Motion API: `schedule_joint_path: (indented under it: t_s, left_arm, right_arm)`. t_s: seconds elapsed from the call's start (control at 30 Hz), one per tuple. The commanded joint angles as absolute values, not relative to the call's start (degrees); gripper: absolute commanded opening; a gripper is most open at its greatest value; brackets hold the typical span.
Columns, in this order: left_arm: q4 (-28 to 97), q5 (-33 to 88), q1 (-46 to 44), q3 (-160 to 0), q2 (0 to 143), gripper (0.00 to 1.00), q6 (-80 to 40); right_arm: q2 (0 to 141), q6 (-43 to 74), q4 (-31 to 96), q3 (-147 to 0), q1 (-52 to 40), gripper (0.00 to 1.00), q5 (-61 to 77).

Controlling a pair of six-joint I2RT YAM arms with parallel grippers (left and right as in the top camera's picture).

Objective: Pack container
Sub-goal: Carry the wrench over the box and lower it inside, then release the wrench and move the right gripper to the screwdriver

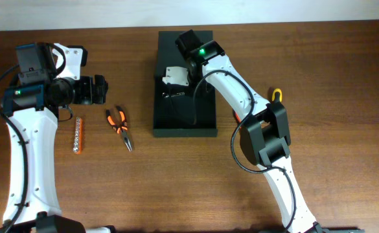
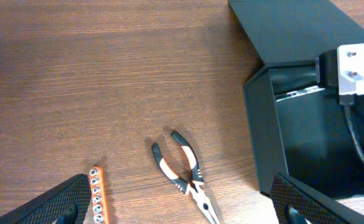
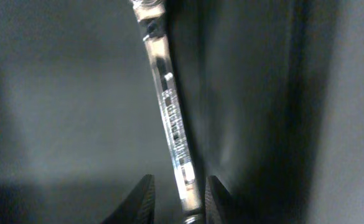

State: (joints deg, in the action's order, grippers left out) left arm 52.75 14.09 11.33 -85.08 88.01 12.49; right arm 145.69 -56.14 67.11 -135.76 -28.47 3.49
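The container is a dark box standing open in the middle of the table, its lid flap folded back on the far side. My right gripper is down inside it. Its fingers are slightly parted on either side of a shiny metal wrench that lies on the box floor, with a gap on the left side. Orange-handled pliers and an orange socket rail lie on the wood left of the box. My left gripper hovers open above them, holding nothing.
A yellow-handled tool lies right of the container, partly behind my right arm. The container's near wall stands just right of the pliers and the socket rail.
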Motion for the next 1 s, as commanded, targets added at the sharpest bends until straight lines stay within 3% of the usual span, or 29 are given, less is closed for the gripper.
schedule_joint_path:
  t_s: [0.0,0.13,0.37,0.47,0.7,0.8,0.97]
  left_arm:
    - [52.8,14.1,11.5,-86.4,88.6,0.95,13.4]
    - [52.8,14.1,11.5,-86.4,88.6,0.95,13.4]
    - [50.5,13.7,11.5,-86.4,88.9,1.0,14.1]
    - [49.0,13.7,11.5,-86.4,89.2,0.99,14.0]
    - [48.4,13.7,11.5,-86.4,89.3,0.99,14.0]
    - [48.4,13.7,11.5,-86.4,89.3,0.99,14.0]
    - [48.4,13.7,11.5,-86.4,89.3,0.99,14.1]
  right_arm:
    - [143.4,-49.8,69.6,-135.3,-28.5,0.21,4.0]
    - [138.0,-44.9,74.3,-135.3,-28.9,0.19,5.5]
    - [123.2,-29.9,77.6,-135.3,-27.9,0.37,7.2]
    - [117.5,-25.4,77.4,-135.3,-25.5,0.37,7.0]
    - [112.6,-6.2,78.5,-135.3,-10.7,0.38,6.9]
    - [114.8,2.7,81.4,-135.2,-2.9,0.45,7.1]
    - [120.2,8.1,85.6,-132.7,4.2,0.47,9.6]
